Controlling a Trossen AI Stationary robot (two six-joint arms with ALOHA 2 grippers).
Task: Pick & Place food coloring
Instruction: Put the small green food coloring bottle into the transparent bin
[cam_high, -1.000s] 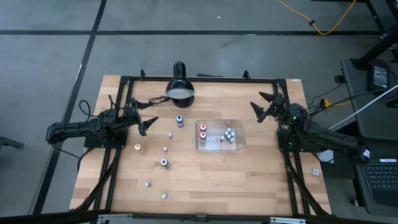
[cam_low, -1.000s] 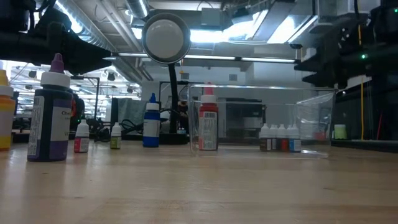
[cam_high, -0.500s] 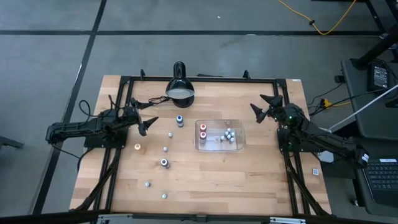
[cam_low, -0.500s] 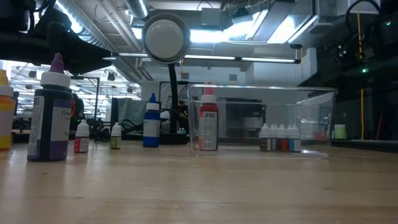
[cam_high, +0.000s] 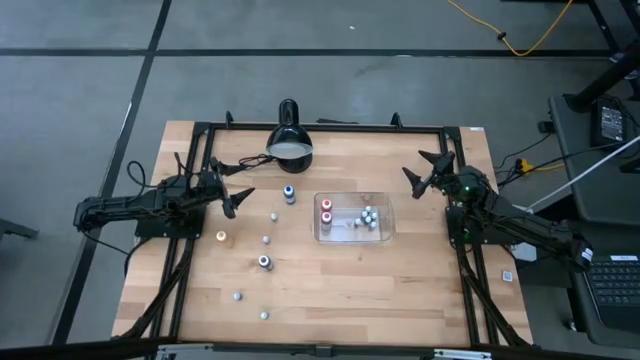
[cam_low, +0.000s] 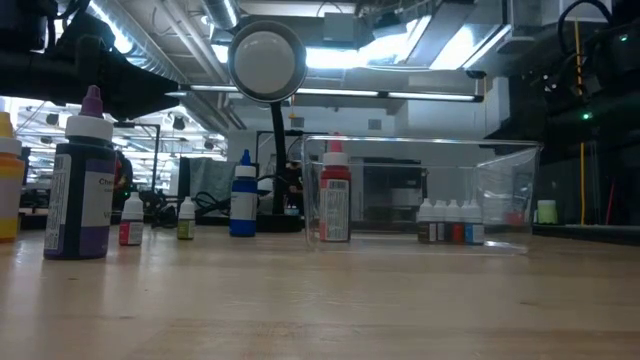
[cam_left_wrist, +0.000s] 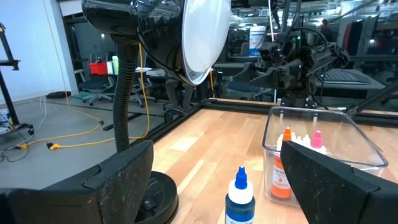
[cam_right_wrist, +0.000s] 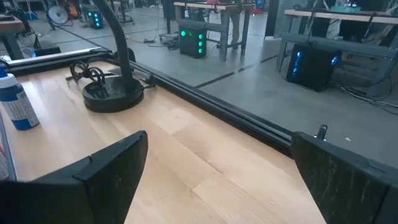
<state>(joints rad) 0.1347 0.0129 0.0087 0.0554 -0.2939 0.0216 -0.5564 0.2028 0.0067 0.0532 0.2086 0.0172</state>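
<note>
Bottles of food coloring (cam_high: 264, 262) dot the near and left part of the wooden tabletop (cam_high: 330, 290), a dark-topped one, small pale ones around it, an orange-topped one (cam_high: 221, 237) to the left. Farther back, a clear tray (cam_high: 386, 228) holds two red-topped bottles (cam_high: 325, 210) and a cluster of small pale ones (cam_high: 368, 216). A blue-topped bottle (cam_high: 289, 193) stands between the tray and a black desk lamp (cam_high: 289, 142) at the far edge. The left gripper (cam_high: 240, 197) hovers left of the blue-topped bottle, its fingers spread and holding nothing. The right gripper (cam_high: 428, 171) hangs right of the tray, fingers likewise apart and empty.
</note>
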